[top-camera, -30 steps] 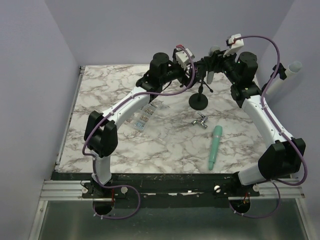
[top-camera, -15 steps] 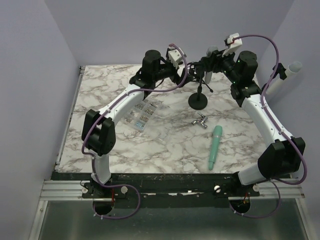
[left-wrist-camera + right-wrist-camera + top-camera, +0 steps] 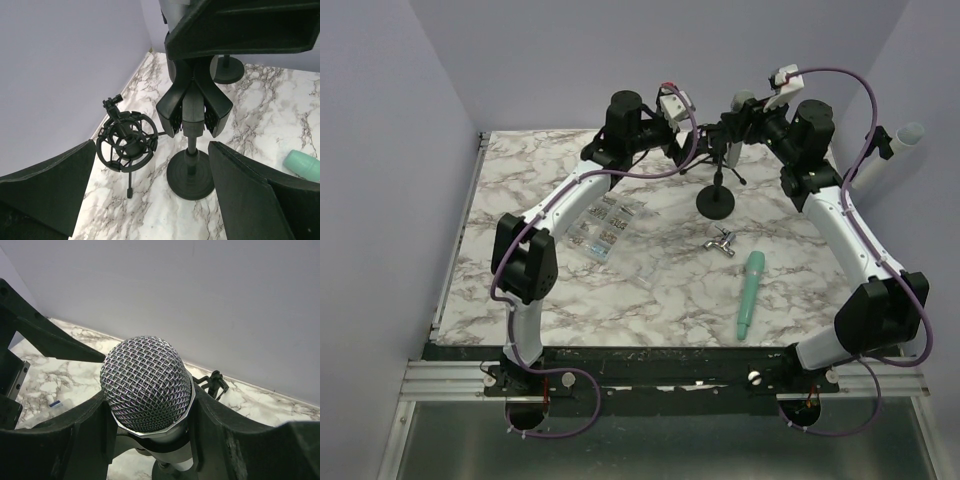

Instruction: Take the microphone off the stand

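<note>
The microphone (image 3: 146,382) has a silver mesh head and a grey body; it stands upright in the black clip of the desk stand (image 3: 716,203) at the back of the table. My right gripper (image 3: 738,128) is shut on the microphone just under its head, a finger (image 3: 227,440) on each side. In the top view the mic head (image 3: 745,100) shows above that gripper. My left gripper (image 3: 700,152) is open and empty, just left of the stand. In the left wrist view the stand's clip (image 3: 194,107) and round base (image 3: 190,175) lie beyond its spread fingers (image 3: 260,200).
A black shock mount on a small tripod (image 3: 126,142) stands beside the stand. A teal pen-like object (image 3: 751,293), a small metal fitting (image 3: 720,242) and a printed packet (image 3: 605,225) lie on the marble table (image 3: 520,200). A white tube (image 3: 890,150) leans at the right wall.
My left arm has drawn back and to the left, away from the stand. My right gripper has kept its hold on the microphone and barely moved.
</note>
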{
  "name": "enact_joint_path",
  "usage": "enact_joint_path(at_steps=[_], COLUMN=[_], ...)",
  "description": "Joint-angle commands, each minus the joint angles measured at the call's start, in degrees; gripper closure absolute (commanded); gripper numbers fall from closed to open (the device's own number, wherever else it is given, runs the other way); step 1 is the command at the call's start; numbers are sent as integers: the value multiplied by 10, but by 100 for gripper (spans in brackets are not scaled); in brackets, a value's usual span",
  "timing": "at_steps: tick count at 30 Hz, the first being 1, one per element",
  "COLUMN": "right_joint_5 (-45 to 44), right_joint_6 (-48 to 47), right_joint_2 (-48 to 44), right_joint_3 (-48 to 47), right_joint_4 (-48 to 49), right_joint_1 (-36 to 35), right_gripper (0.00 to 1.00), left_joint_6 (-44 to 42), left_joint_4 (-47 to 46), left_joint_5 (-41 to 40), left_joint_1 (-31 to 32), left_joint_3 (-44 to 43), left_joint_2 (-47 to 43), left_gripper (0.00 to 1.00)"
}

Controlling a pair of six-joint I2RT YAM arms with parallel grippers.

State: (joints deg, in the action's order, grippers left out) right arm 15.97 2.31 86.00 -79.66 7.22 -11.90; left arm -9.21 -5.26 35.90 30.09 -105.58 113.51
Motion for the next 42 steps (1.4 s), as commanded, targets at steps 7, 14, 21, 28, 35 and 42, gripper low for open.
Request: enact_joint_path(at_steps=[7,14,21,28,35,42], right_joint_5=[50,31,-9,-10,-27,-36], right_joint_6=[102,105,93,103,108,105], right_joint_2=[31,31,42,44,38,39], right_joint_3=[-17,-13,-9,-9,1,2], right_joint_4=[-17,-6,0,14,27,27], right_joint_1=[-24,-46,-66,-80,-84,-84], right_gripper=[99,99,99,99,99,99], left_joint_6=[9,40,80,105,102,95], left_joint_4=[-61,-73,-97,-97,-101,-70], left_joint_5=[31,23,43,20,4,12], left_joint_1=[-7,-13,-14,-14,-16,-28], left_joint_3=[50,33,51,51,57,49], left_joint_2=[-33,-20,-31,-36,-35,-29], left_gripper=[2,1,2,1,7,60])
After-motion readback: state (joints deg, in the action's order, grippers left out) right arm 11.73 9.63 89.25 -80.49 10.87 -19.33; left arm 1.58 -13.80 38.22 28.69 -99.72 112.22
